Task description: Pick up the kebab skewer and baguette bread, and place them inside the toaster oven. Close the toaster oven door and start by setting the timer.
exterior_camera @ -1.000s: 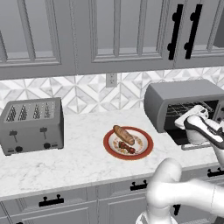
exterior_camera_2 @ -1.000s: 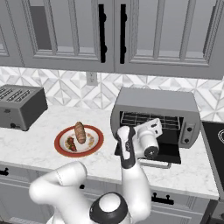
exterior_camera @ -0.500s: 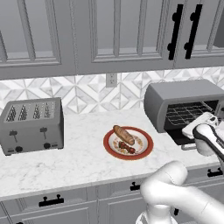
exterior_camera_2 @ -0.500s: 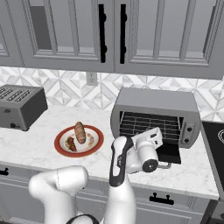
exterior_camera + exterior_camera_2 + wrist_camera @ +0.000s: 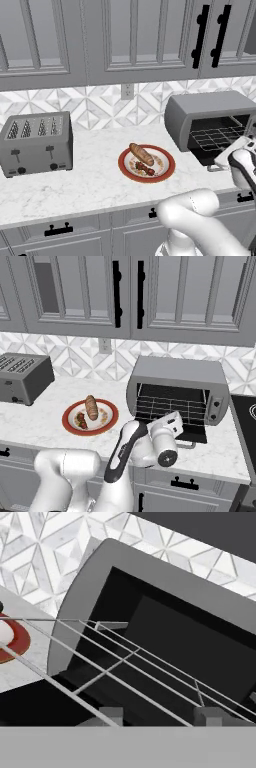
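The toaster oven (image 5: 176, 392) stands open at the right of the counter, its door (image 5: 186, 432) folded flat and the wire rack (image 5: 125, 667) bare but slid partly out over it. Over the last second the arm has sunk and drawn back from the cavity: the hand that was up level with the rack mouth a moment ago now sits lower, out over the front edge of the door, at centre-bottom of the right base view and at the right edge of the left one. The gripper (image 5: 159, 716) looks straight into the dark oven, its two tips apart with the rack's wires running between them; it is open and carrying nothing.

Neither food item has moved. The baguette bread (image 5: 142, 154) and the kebab skewer (image 5: 144, 168) both lie on the red-rimmed plate (image 5: 127, 172) in the middle of the counter, well left of the oven; the four-slot toaster (image 5: 36, 143) is further left still.

So the door is down and the oven ready, but loading has not begun. I'd judge the arm is staying at the oven for now.
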You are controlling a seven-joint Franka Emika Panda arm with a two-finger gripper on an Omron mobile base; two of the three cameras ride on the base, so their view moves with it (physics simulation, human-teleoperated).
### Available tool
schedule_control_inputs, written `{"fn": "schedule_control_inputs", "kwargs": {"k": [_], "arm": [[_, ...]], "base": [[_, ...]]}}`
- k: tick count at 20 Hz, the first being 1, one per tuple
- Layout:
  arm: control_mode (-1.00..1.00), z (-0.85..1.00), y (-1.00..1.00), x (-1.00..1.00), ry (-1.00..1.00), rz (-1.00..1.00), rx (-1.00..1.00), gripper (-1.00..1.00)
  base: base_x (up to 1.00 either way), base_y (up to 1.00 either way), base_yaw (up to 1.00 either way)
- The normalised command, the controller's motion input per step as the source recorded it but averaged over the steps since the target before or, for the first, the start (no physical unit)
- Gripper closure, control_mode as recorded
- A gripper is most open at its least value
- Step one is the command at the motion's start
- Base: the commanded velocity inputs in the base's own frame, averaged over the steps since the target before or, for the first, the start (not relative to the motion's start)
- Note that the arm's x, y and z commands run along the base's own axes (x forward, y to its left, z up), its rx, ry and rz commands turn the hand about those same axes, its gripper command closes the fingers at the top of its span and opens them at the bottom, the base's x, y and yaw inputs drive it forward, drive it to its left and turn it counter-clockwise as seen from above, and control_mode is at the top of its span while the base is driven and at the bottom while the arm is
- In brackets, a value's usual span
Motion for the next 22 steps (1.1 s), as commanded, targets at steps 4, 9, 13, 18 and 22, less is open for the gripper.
{"fn": "schedule_control_inputs", "kwargs": {"k": [4,9,13,18,22], "arm": [[-1.00,0.08,-0.13,-0.48,0.06,0.00,0.00,1.00],[-1.00,0.34,-0.13,-0.52,0.14,0.00,0.02,-1.00],[-1.00,0.57,0.09,-0.37,0.21,0.00,0.01,-1.00],[-1.00,0.89,0.46,-0.18,0.32,0.00,0.00,-1.00],[-1.00,0.62,0.85,-0.35,0.45,-0.02,0.00,-1.00]], "base": [[0.00,0.00,0.00],[0.00,0.00,0.00],[0.00,0.00,0.00],[0.00,0.00,0.00],[0.00,0.00,0.00]]}}
